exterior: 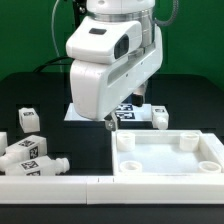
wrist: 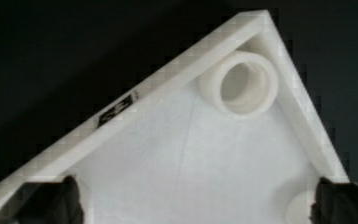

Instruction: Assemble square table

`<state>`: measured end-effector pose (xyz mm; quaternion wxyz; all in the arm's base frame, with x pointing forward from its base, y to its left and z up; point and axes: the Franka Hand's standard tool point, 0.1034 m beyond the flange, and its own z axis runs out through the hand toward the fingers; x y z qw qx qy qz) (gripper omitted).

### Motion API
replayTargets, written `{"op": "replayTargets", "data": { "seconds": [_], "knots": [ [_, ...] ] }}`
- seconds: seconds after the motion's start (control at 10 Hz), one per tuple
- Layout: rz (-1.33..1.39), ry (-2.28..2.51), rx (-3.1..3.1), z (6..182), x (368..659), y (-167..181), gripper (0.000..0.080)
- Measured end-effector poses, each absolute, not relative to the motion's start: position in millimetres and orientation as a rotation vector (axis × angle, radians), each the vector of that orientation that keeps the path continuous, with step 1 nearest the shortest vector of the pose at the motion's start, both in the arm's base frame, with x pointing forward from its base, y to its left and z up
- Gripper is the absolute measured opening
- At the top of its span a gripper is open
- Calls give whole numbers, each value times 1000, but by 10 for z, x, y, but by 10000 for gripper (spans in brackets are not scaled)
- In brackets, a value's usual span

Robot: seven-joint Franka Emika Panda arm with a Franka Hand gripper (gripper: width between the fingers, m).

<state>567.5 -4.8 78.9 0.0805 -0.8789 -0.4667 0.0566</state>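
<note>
The white square panel [exterior: 167,158] with a raised rim and round corner sockets lies at the exterior view's lower right. In the wrist view its corner [wrist: 194,140] with one round socket [wrist: 243,82] fills the frame. My gripper [exterior: 111,122] hangs over the panel's far corner on the exterior view's left. It is open, with dark fingers [wrist: 51,200] spread wide over the panel's surface and nothing between them [wrist: 197,202]. Several stubby white legs [exterior: 27,152] with black-and-white tags lie loose on the exterior view's left.
The marker board [exterior: 135,108] lies flat behind my gripper, partly hidden by the arm. A small tagged white piece [exterior: 159,116] sits at its right end. A long white rail [exterior: 55,186] runs along the front edge, against the panel.
</note>
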Motion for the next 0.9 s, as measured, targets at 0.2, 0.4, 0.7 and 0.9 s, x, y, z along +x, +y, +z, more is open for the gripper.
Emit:
{"op": "replayTargets", "data": {
  "seconds": [0.2, 0.4, 0.7, 0.9],
  "knots": [
    [170, -1394, -2627, 789, 5679, -48, 650],
    [171, -1394, -2626, 786, 5675, -49, 650],
    [105, -1437, -2649, 859, 5680, 7, 650],
    [3, -1495, -2680, 821, 5325, 135, 650]
  ]
}}
